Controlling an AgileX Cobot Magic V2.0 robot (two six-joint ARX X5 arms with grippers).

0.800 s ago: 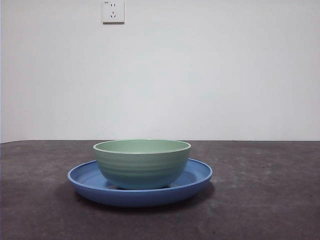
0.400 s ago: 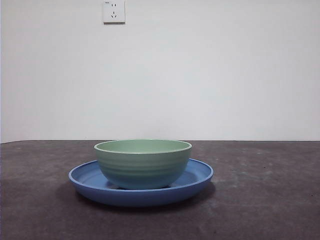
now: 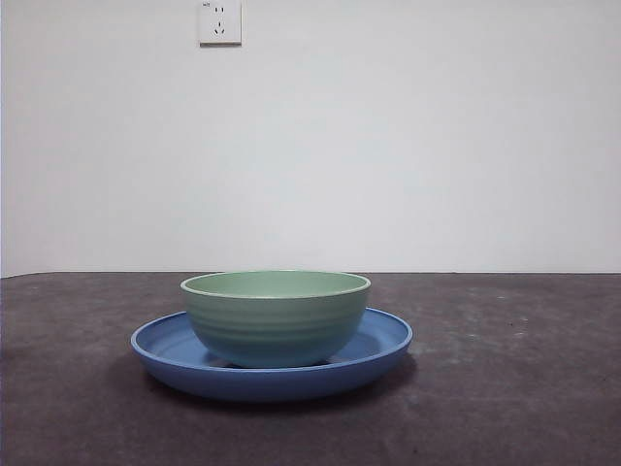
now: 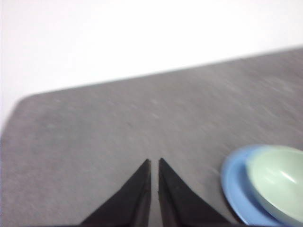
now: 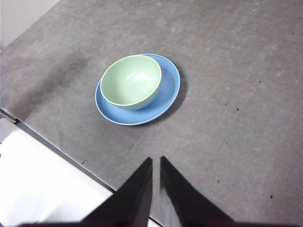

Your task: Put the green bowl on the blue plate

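Note:
The green bowl (image 3: 277,316) stands upright inside the blue plate (image 3: 383,342) at the table's middle in the front view. No gripper touches either one. The right wrist view looks down on the green bowl (image 5: 131,81), which sits a little off-centre on the blue plate (image 5: 166,92); my right gripper (image 5: 155,161) hangs high and well apart from them, jaws shut and empty. My left gripper (image 4: 154,163) is shut and empty too, over bare table, with the green bowl (image 4: 279,182) and blue plate (image 4: 234,182) off to one side.
A dark grey table (image 3: 505,388) carries the dishes. A white wall with a socket (image 3: 219,21) rises behind it. The table's edge (image 5: 57,149) runs near the plate in the right wrist view.

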